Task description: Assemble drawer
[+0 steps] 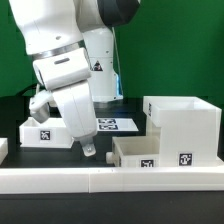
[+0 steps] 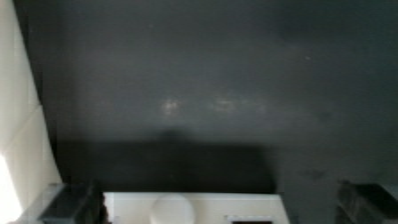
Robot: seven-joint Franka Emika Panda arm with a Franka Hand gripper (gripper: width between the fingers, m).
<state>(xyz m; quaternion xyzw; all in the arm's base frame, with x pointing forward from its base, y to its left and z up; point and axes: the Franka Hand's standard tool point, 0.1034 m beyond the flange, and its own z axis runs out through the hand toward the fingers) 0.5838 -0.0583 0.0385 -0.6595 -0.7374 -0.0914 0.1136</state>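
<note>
The white drawer box [image 1: 182,125] stands open-topped at the exterior view's right. A lower white drawer tray [image 1: 135,150] with black tags sticks out from its left side. Another white part [image 1: 45,133] with a tag lies at the left, partly behind the arm. My gripper [image 1: 88,150] hangs low between that left part and the tray, just above the table. In the wrist view the gripper [image 2: 217,207] is open, with its dark fingers [image 2: 71,205] wide apart. A white part [image 2: 187,207] with a tag corner lies between and below them, untouched.
The marker board [image 1: 115,125] lies flat behind the gripper. A long white rail [image 1: 110,180] runs along the table's front edge. In the wrist view the dark tabletop [image 2: 214,90] fills most of the frame, with a white strip [image 2: 15,100] along one side.
</note>
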